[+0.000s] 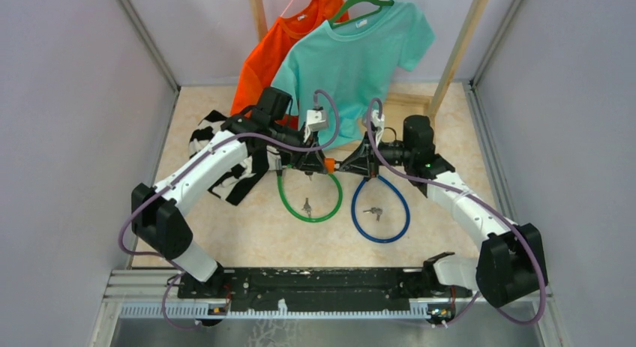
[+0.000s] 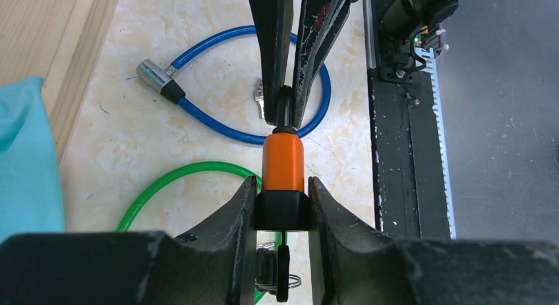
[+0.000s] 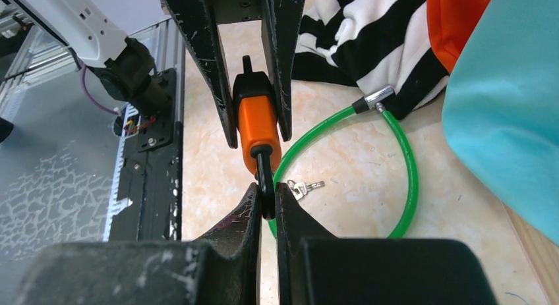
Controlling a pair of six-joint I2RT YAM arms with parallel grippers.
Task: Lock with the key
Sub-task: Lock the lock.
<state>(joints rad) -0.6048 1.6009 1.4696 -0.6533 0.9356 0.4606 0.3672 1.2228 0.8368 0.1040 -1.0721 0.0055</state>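
The orange lock barrel (image 3: 256, 130) hangs in mid-air over the middle of the table (image 1: 247, 238). Its black collar is clamped from both sides by the fingers of my left gripper (image 2: 282, 190). A black key (image 3: 264, 180) stands in the barrel's other end. My right gripper (image 3: 266, 193), nose to nose with the left one, pinches the key's head with its fingers nearly together. A small black piece on a ring (image 2: 283, 282) dangles under the collar; I cannot tell what it is.

Just below the barrel a green cable loop (image 3: 403, 166) lies on the marbled top, its silver tip (image 3: 377, 96) touching a black-and-white striped cloth (image 3: 369, 35). A small bunch of keys (image 3: 304, 186) lies inside the loop. A blue cable loop (image 1: 381, 210) lies just beside it on the right arm's side, ringing keys of its own (image 1: 373, 210). At the back, a teal T-shirt (image 1: 360, 62) and an orange T-shirt (image 1: 266, 58) hang on hangers.
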